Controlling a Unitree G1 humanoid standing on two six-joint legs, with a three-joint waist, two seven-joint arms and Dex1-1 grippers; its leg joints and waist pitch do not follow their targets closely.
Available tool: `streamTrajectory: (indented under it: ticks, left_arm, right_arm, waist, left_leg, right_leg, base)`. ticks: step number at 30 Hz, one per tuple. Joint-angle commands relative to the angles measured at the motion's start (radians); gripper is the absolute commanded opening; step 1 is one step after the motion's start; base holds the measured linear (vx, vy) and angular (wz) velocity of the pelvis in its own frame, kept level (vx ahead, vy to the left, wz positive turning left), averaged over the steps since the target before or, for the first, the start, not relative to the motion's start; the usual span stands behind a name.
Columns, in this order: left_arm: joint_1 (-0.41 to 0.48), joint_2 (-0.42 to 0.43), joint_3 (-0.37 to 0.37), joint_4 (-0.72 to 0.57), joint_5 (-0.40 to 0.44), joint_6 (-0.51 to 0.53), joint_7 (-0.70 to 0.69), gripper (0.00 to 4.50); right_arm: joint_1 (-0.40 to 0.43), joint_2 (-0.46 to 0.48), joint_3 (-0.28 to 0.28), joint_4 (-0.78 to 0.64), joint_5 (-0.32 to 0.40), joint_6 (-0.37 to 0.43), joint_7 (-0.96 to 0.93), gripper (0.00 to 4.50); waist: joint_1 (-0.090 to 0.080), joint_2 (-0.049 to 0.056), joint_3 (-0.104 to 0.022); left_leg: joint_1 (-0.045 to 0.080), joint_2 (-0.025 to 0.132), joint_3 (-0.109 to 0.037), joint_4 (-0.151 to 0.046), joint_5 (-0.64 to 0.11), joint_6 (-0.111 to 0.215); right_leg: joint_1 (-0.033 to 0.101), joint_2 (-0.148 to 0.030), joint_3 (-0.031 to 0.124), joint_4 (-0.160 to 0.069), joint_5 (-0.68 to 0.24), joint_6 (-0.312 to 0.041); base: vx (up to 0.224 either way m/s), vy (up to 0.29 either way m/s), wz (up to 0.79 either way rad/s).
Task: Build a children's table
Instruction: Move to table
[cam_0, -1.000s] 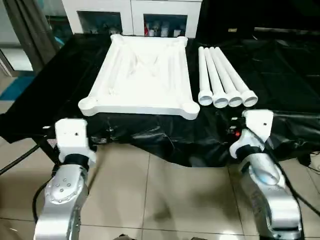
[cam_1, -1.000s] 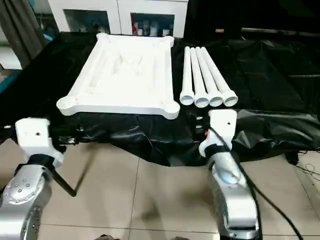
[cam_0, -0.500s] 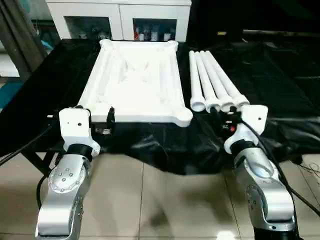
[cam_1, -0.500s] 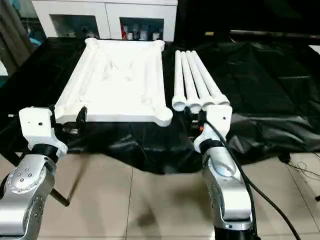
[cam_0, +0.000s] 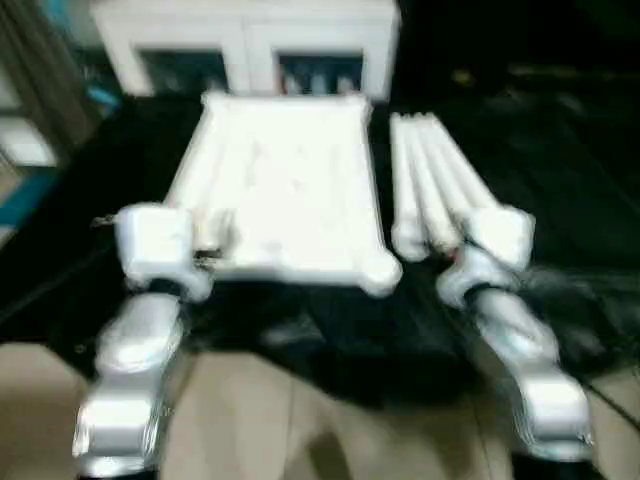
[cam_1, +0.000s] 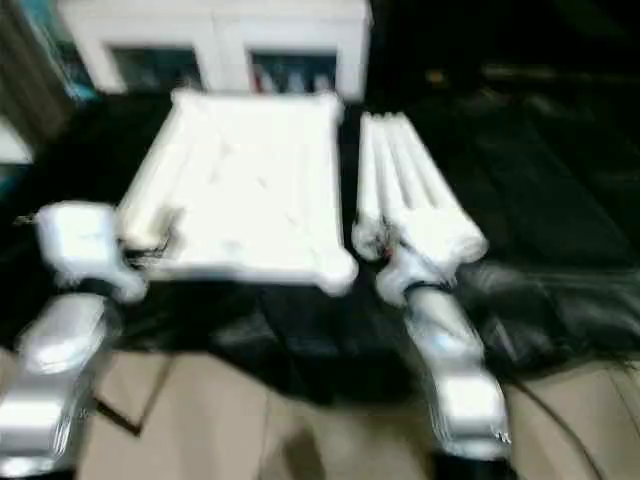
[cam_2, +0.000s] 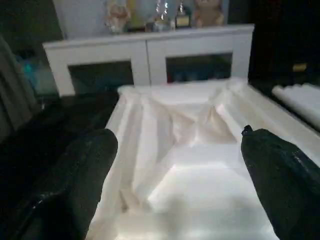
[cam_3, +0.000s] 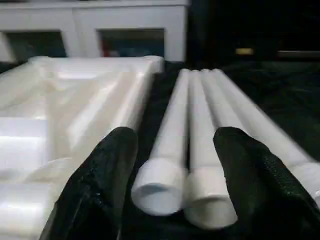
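A: Where does the table stand now?

B: In pieces. The table top (cam_0: 285, 190) lies upside down on the black sheet (cam_0: 560, 170), ribs facing up, and the four legs (cam_0: 430, 185) lie side by side just to its right, flared ends toward the robot. None is fitted yet.

A: And the hands?

B: The left gripper (cam_2: 175, 170) is spread wide and empty, facing the near left part of the top. The right gripper (cam_3: 172, 170) is partly spread, also empty, its fingers (cam_3: 107, 165) flanking the ends of the two legs nearest the top without touching them, as far as I can tell.

A: So the step is picking up a leg?

B: That's my reading. I'd have the right gripper take one leg only, a little behind the flare, where the tube is even. The legs lie touching, so a finger must slip between two of them, or the neighbour gets nudged and rolls.

A: Anything in the way?

B: The sheet is wrinkled and hangs over the near edge; a finger could snag it. The white cabinet (cam_2: 150, 52) with glass doors stands behind, well apart, so it's no bother. The corner socket (cam_0: 378, 268) near the legs looks unobstructed.
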Motion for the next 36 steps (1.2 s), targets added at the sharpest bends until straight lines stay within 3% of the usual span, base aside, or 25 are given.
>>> streamTrajectory:
  ticks: [1,2,3,4,5,7,9,10,11,12,13,14,15,16,17,19,22,23,24,25,26,28,29,30,36]
  left_arm:
    - [0.002,0.014,0.024,0.006,0.001,-0.006,-0.003,4.5]
    - [-0.002,0.013,0.02,0.01,0.002,-0.008,-0.004,4.5]
    - [-0.004,0.013,0.018,0.013,0.002,-0.009,-0.004,4.5]
    - [-0.004,0.013,0.018,0.013,0.002,-0.009,-0.004,4.5]
    - [-0.008,0.014,0.015,0.018,-0.001,-0.01,-0.006,4.5]
    - [-0.008,0.013,0.016,0.019,-0.002,-0.011,-0.008,4.5]
    - [-0.009,0.012,0.013,0.022,-0.001,-0.013,-0.01,4.5]
    - [-0.008,0.012,0.011,0.023,-0.001,-0.014,-0.013,4.5]
    - [-0.008,0.013,0.008,0.023,0.0,-0.015,-0.015,4.5]
    - [-0.007,0.013,0.007,0.024,-0.001,-0.017,-0.02,4.5]
    - [-0.006,0.012,0.005,0.023,-0.002,-0.017,-0.022,4.5]
    - [-0.005,0.012,0.002,0.021,-0.001,-0.016,-0.023,4.5]
    - [-0.005,0.012,0.002,0.021,-0.001,-0.016,-0.023,4.5]
    - [-0.005,0.011,0.0,0.019,0.0,-0.015,-0.024,4.5]
    - [-0.003,0.008,-0.009,0.02,0.001,-0.013,-0.027,4.5]
    - [-0.002,0.008,-0.014,0.021,-0.002,-0.013,-0.03,4.5]
    - [-0.006,0.009,-0.021,0.026,0.001,-0.011,-0.038,4.5]
    - [-0.009,0.01,-0.022,0.029,-0.004,-0.011,-0.047,4.5]
    - [-0.011,0.01,-0.022,0.032,-0.021,-0.008,-0.065,4.5]
    - [-0.013,0.01,-0.022,0.034,-0.038,-0.005,-0.083,4.5]
    - [-0.014,0.015,-0.026,0.035,-0.059,-0.007,-0.111,4.5]
    - [-0.025,0.04,-0.048,0.039,-0.104,0.015,-0.195,4.5]
    - [-0.027,0.045,-0.052,0.041,-0.113,0.021,-0.211,4.5]
    - [-0.032,0.063,-0.07,0.043,-0.11,0.024,-0.239,4.5]
    - [-0.116,0.226,-0.228,0.153,-0.061,-0.025,-0.523,4.22]
  right_arm:
    - [-0.025,0.022,0.031,-0.009,-0.003,-0.003,-0.002,2.83]
    - [-0.026,0.021,0.028,-0.008,-0.006,-0.003,-0.004,2.83]
    - [-0.027,0.021,0.025,-0.007,-0.007,-0.004,-0.005,2.83]
    - [-0.027,0.021,0.025,-0.007,-0.007,-0.004,-0.005,2.83]
    - [-0.03,0.019,0.023,-0.003,-0.01,-0.007,-0.009,2.83]
    - [-0.031,0.018,0.024,-0.001,-0.009,-0.009,-0.011,2.83]
    - [-0.032,0.015,0.024,-0.001,-0.007,-0.01,-0.011,2.83]
    - [-0.033,0.014,0.026,-0.002,-0.01,-0.009,-0.01,2.83]
    - [-0.034,0.013,0.027,-0.004,-0.011,-0.009,-0.009,2.83]
    - [-0.035,0.014,0.027,-0.006,-0.011,-0.01,-0.008,2.83]
    - [-0.035,0.015,0.028,-0.006,-0.01,-0.009,-0.006,2.83]
    - [-0.036,0.012,0.029,-0.007,-0.012,-0.008,-0.005,2.83]
    - [-0.036,0.012,0.029,-0.007,-0.012,-0.008,-0.005,2.83]
    - [-0.035,0.008,0.033,-0.007,-0.014,-0.007,-0.006,2.83]
    - [-0.032,0.0,0.031,-0.01,-0.014,-0.006,-0.002,2.83]
    - [-0.031,-0.004,0.029,-0.012,-0.014,-0.006,0.002,2.83]
    - [-0.036,-0.012,0.017,-0.012,-0.001,-0.004,0.013,2.83]
    - [-0.04,-0.02,0.015,-0.009,0.001,-0.005,0.022,2.83]
    - [-0.044,-0.033,0.015,-0.008,0.004,-0.008,0.041,2.83]
    - [-0.048,-0.046,0.016,-0.006,0.008,-0.012,0.06,2.83]
    - [-0.053,-0.066,0.019,-0.008,0.02,-0.01,0.093,2.83]
    - [-0.066,-0.119,0.035,-0.007,0.04,0.003,0.166,2.83]
    - [-0.068,-0.128,0.038,-0.006,0.042,0.005,0.179,2.83]
    - [-0.071,-0.146,0.044,-0.005,0.047,0.008,0.205,2.83]
    - [-0.076,-0.353,0.134,0.002,0.057,-0.017,0.5,2.86]
  waist:
    - [0.031,0.022,-0.054]
    - [-0.009,0.113,-0.089]
    - [-0.058,0.118,-0.074]
    - [-0.03,0.1,-0.072]
    - [-0.034,0.084,-0.071]
    - [-0.035,0.051,-0.052]
    - [-0.032,0.002,-0.033]
    - [-0.01,-0.035,-0.022]
    - [0.001,-0.037,-0.019]
    - [0.023,-0.017,-0.025]
    - [0.031,-0.032,-0.017]
    - [0.053,-0.011,-0.027]
    - [0.047,-0.014,-0.024]
    - [0.045,0.016,-0.026]
    - [0.004,0.053,-0.011]
    - [-0.046,0.065,-0.071]
    - [-0.056,0.054,-0.055]
    - [-0.053,0.029,-0.059]
    - [-0.052,0.005,-0.061]
    - [-0.025,-0.048,-0.067]
    - [-0.003,-0.03,-0.073]
    - [-0.001,-0.011,-0.063]
    - [-0.009,0.024,-0.059]
    - [-0.019,0.038,-0.062]
    - [-0.011,0.025,-0.036]
  left_leg:
    - [-0.052,0.059,-0.021,-0.158,0.253,-0.027]
    - [0.134,0.138,-0.114,-0.204,0.277,0.079]
    - [0.145,0.19,-0.191,-0.225,0.33,0.208]
    - [0.143,0.198,-0.202,-0.211,0.353,0.313]
    - [0.133,0.193,-0.177,-0.219,0.26,0.311]
    - [0.105,0.177,-0.129,-0.266,0.039,0.295]
    - [0.077,0.113,-0.064,-0.279,-0.221,0.213]
    - [0.1,0.015,0.047,-0.116,-0.24,0.058]
    - [0.063,0.005,0.033,-0.042,-0.093,-0.015]
    - [0.042,0.006,0.014,-0.047,-0.053,-0.053]
    - [0.031,-0.001,0.004,-0.058,-0.045,-0.11]
    - [0.049,-0.003,-0.001,-0.085,-0.024,-0.143]
    - [0.033,0.004,-0.014,-0.108,0.004,-0.122]
    - [0.049,0.027,-0.031,-0.18,0.048,-0.093]
    - [0.104,0.099,-0.087,-0.262,-0.033,-0.047]
    - [0.233,0.207,-0.172,-0.278,-0.08,0.112]
    - [0.18,0.136,-0.121,-0.256,0.244,0.3]
    - [0.174,0.078,-0.079,-0.223,0.279,0.286]
    - [0.154,0.04,-0.048,-0.197,0.264,0.252]
    - [0.036,-0.022,-0.009,-0.128,0.158,0.169]
    - [-0.014,0.011,-0.028,-0.075,0.153,0.066]
    - [-0.023,0.057,-0.044,-0.133,0.336,-0.061]
    - [-0.006,0.073,-0.031,-0.194,0.448,-0.093]
    - [0.01,0.097,-0.032,-0.19,0.475,-0.08]
    - [0.039,0.118,0.001,-0.227,-0.05,-0.05]
  right_leg:
    - [0.092,-0.031,-0.006,-0.057,0.584,-0.197]
    - [-0.077,0.032,-0.13,0.074,0.206,-0.058]
    - [-0.134,0.029,-0.144,0.151,-0.012,-0.008]
    - [-0.162,-0.006,-0.13,0.167,-0.093,0.019]
    - [-0.179,-0.021,-0.122,0.177,-0.012,0.061]
    - [-0.184,-0.031,-0.107,0.151,0.119,0.057]
    - [-0.134,-0.068,-0.064,0.006,0.178,-0.013]
    - [-0.129,-0.106,0.049,-0.157,-0.459,-0.007]
    - [-0.064,-0.133,0.151,-0.178,-0.766,-0.124]
    - [-0.035,-0.124,0.174,-0.157,-0.748,-0.154]
    - [-0.013,-0.066,0.206,-0.143,-0.579,-0.197]
    - [-0.011,-0.008,0.23,-0.135,-0.383,-0.204]
    - [-0.002,0.003,0.21,-0.126,-0.275,-0.204]
    - [-0.025,0.035,0.159,-0.118,-0.154,-0.173]
    - [-0.098,0.062,0.079,-0.054,-0.142,-0.144]
    - [-0.218,-0.004,-0.064,0.1,-0.025,-0.086]
    - [-0.254,-0.037,-0.125,0.098,0.148,0.029]
    - [-0.234,-0.058,-0.113,0.018,0.236,-0.028]
    - [-0.203,-0.079,-0.095,-0.025,0.298,-0.061]
    - [-0.064,-0.161,0.005,-0.09,0.308,-0.163]
    - [-0.004,-0.241,0.061,-0.063,0.574,-0.315]
    - [-0.031,-0.186,-0.003,-0.017,1.014,-0.354]
    - [-0.07,-0.1,-0.07,0.0,0.937,-0.31]
    - [-0.092,-0.057,-0.085,-0.001,0.721,-0.273]
    - [-0.109,-0.095,-0.057,-0.072,0.076,-0.305]
  base:
    - [-0.058,0.032,0.03]
    - [-0.058,0.032,0.03]
    - [-0.038,0.001,-0.25]
    - [0.113,-0.007,-0.25]
    - [0.113,-0.007,-0.25]
    - [0.075,0.018,0.05]
    - [0.057,-0.037,0.04]
    - [0.062,-0.121,-0.1]
    - [0.062,-0.121,-0.1]
    - [0.109,-0.098,-0.31]
    - [0.126,-0.064,-0.36]
    - [0.126,-0.064,-0.36]
    - [0.104,-0.021,-0.23]
    - [0.099,0.069,-0.1]
    - [0.099,0.069,-0.1]
    - [0.132,0.078,0.12]
    - [0.127,0.046,0.1]
    - [0.115,0.019,0.02]
    - [0.125,-0.034,0.02]
    - [0.142,-0.042,0.09]
    - [0.142,-0.042,0.09]
    - [0.049,-0.014,0.04]
    - [0.0,0.0,0.0]
    - [-0.117,-0.029,-0.06]
    - [-0.029,0.008,0.06]
